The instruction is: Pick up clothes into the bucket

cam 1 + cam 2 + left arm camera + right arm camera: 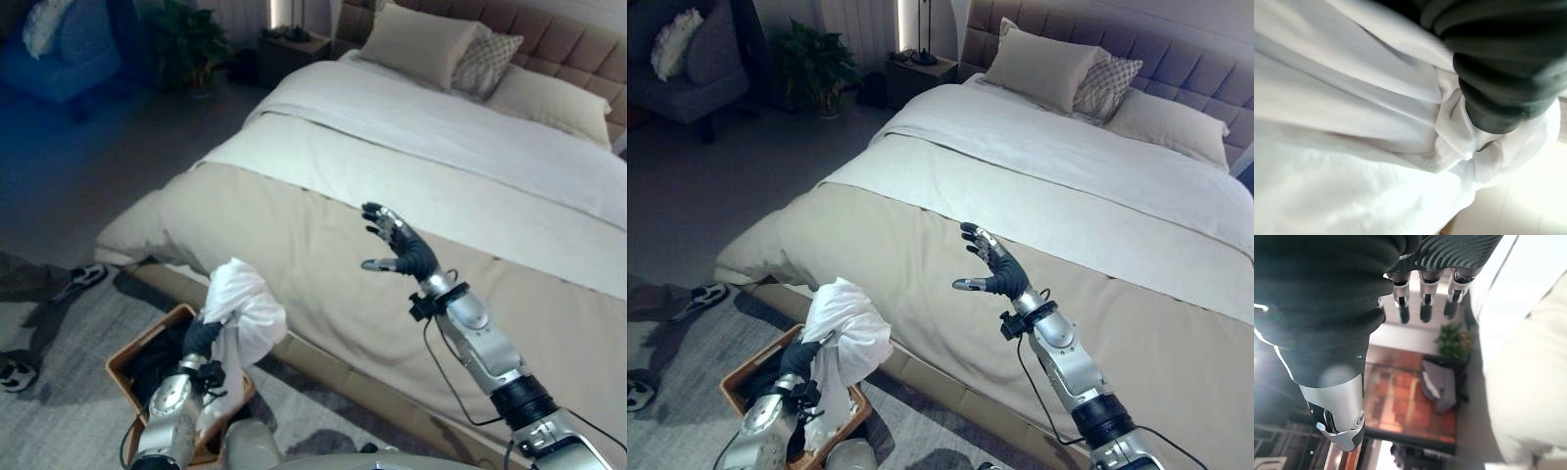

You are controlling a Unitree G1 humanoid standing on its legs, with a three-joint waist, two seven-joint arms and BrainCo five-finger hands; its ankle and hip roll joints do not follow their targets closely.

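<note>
In the left eye view, a white garment (245, 308) is held bunched in the left hand (201, 338), directly above the bucket (125, 364), a brown open-topped basket on the floor just beside the foot corner of the bed (411, 176). Dark clothes already lie inside the bucket. The right hand (402, 245) is raised over the bed's beige cover, its fingers spread apart and holding nothing.

In the right eye view, the same is seen: the garment hangs from the left hand (801, 357) with its lower folds reaching down into the bucket (737, 384), while the right hand (991, 264) hovers well apart from the bucket.

In the left wrist view, white cloth is gathered tightly against the dark cover of the hand; the fingers themselves are buried in the folds, so they are judged to be clamped on the garment.

In the right wrist view, the fingers (1425, 308) are seen straight and apart.

The step in hand is judged to be the drop. It would be done well if the cloth were lowered inside the rim before release, so no fold drapes over the edge.
</note>
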